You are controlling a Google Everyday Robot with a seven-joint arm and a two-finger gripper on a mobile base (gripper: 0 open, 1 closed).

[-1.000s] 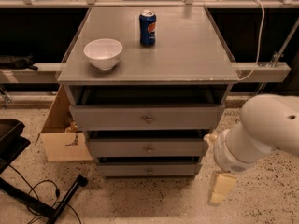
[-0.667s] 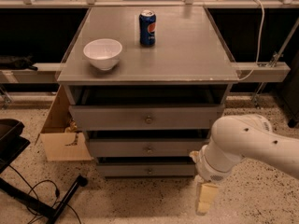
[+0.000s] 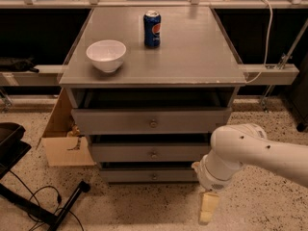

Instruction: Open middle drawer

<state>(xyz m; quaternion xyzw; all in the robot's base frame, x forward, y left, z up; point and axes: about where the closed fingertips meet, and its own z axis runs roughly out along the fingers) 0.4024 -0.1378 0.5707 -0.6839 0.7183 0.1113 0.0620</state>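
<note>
My hand (image 3: 208,210) hangs low at the lower right of the frame, wide open, apart from the middle drawer (image 3: 125,153) at lower centre, whose knob (image 3: 153,154) it isn't touching, so I judge reaching, gripping and pulling all remain.

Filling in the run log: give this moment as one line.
task: open middle drawer | gripper: low, lower right of it, no contact | knob: ungrasped | next: probably reach knob
</note>
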